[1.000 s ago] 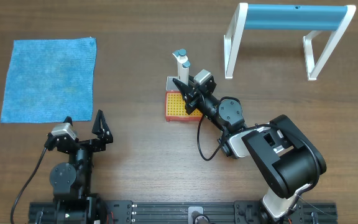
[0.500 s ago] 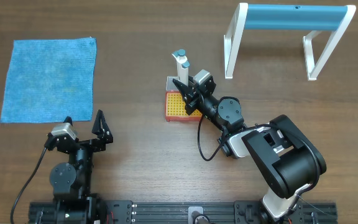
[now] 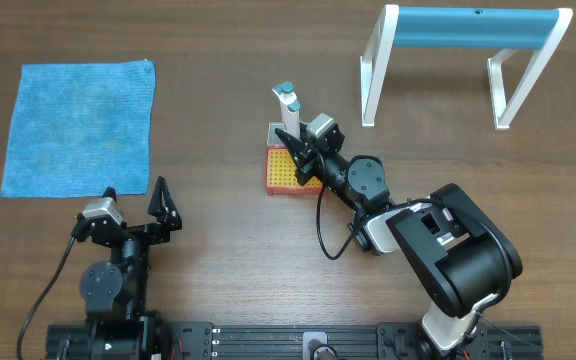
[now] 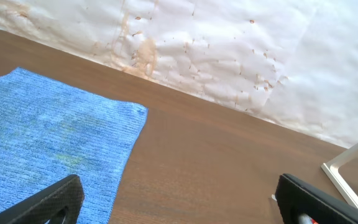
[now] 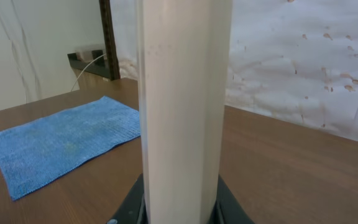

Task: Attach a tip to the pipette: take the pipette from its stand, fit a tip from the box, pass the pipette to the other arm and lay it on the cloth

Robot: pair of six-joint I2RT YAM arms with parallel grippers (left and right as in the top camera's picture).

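The white pipette [image 3: 290, 104] with a blue top stands upright over the orange tip box [image 3: 281, 172] near the table's middle. My right gripper [image 3: 296, 140] is shut on its body, which rises as a white column [image 5: 182, 106] in the right wrist view. Whether a tip is on its lower end is hidden. The blue cloth [image 3: 80, 128] lies flat at the far left, also seen in the left wrist view [image 4: 42, 143]. My left gripper [image 3: 134, 192] stands open just in front of the cloth's near edge, with nothing between its fingers.
The white stand with a blue bar [image 3: 468, 30] is at the back right, one foot [image 4: 353, 165] showing in the left wrist view. Bare wood lies between the cloth and the tip box. A white papered wall [image 4: 229, 50] lines the far edge.
The right gripper and the pipette have shifted slightly to the left over the tip box. The left arm has not moved.
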